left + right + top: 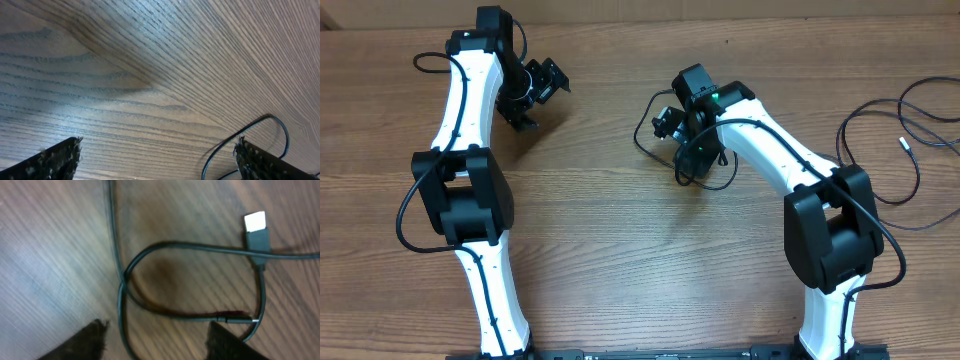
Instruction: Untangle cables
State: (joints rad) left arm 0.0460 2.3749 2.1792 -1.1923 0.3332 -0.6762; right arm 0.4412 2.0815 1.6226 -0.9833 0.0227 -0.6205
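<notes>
My left gripper (pixel 157 161) hangs over the desk (pixel 150 60), jaws apart; my right gripper (pixel 157 341), jaws apart too, straddles a looped cable (pixel 190 245) near its silver-tipped plug (pixel 256 227).

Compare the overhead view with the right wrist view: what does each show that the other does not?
Only overhead: the white left arm, the white right arm, and another thin black cable with a silver tip near the right edge of the brown wooden table. Only right wrist: the silver-tipped black plug of the thin black looped cable, which crosses itself. Both: that looped cable and the table.
</notes>
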